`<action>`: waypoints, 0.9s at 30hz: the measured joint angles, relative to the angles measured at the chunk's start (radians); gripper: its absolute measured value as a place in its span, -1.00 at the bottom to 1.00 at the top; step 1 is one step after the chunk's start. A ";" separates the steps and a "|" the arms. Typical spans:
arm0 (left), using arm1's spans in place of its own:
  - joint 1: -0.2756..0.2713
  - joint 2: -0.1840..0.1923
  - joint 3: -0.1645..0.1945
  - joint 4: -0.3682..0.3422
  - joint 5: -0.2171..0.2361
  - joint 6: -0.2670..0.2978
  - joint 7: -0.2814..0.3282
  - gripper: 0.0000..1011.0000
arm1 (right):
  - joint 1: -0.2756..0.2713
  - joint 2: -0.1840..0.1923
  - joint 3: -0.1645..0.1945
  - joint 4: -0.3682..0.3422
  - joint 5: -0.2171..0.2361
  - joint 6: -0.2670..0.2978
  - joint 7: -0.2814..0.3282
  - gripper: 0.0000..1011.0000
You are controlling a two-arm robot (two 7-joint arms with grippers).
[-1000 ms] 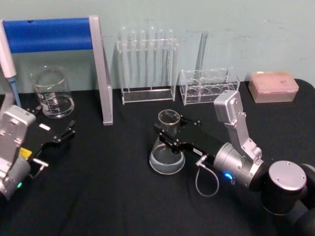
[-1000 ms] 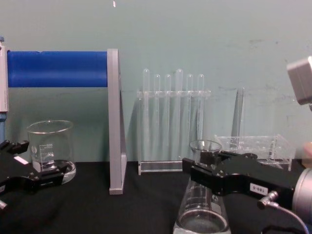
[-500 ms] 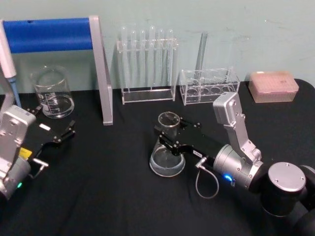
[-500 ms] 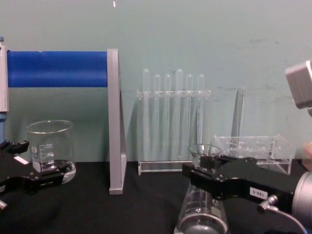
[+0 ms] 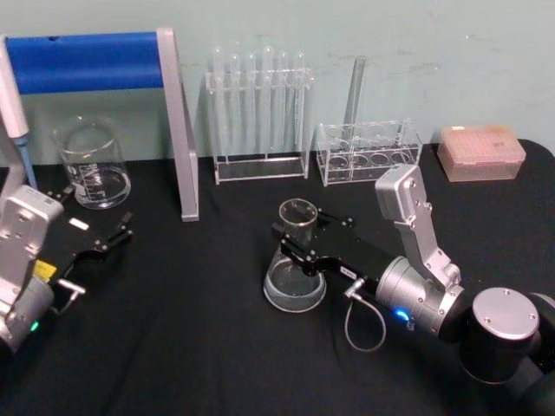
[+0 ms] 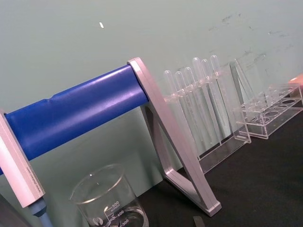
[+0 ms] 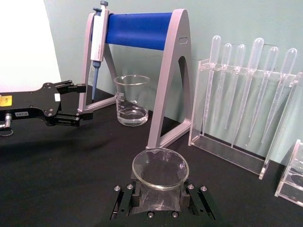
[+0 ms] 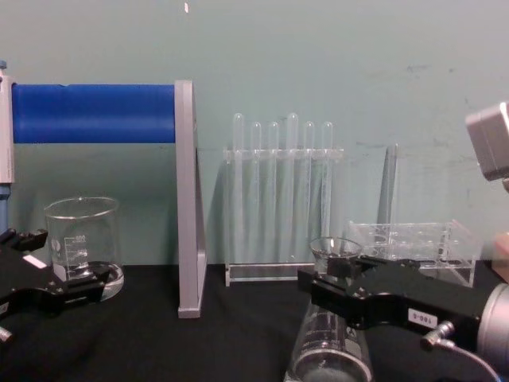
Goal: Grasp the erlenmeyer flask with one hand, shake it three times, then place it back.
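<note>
We see a laboratory bench. A rack of plastic pipettes (image 5: 258, 113) stands at twelve o'clock, a glass beaker (image 5: 92, 164) and a micropipette (image 7: 98, 35) on its blue stand (image 5: 104, 62) at ten, a pipette-tip box (image 5: 481, 152) at two.

Over the last second the erlenmeyer flask (image 8: 330, 318) has been lowered slightly in the chest view, its rim now sitting lower against the rack behind. It has been carried down by the right tool (image 8: 334, 282), which remains clamped on the neck, and its base is now set on the black tabletop (image 5: 191, 338)
</note>
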 joint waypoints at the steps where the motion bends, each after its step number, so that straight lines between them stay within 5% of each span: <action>1: 0.000 0.000 0.000 0.000 0.000 0.000 0.000 0.98 | 0.000 0.000 0.000 0.000 0.000 0.000 0.000 -0.11; 11: 0.000 0.000 0.000 0.000 0.000 0.000 0.000 0.98 | 0.000 0.000 -0.001 0.001 0.000 0.005 0.000 -0.07; 27: 0.000 0.000 0.000 0.000 0.000 0.000 0.000 0.98 | 0.000 0.000 0.000 0.001 0.000 0.005 0.001 0.90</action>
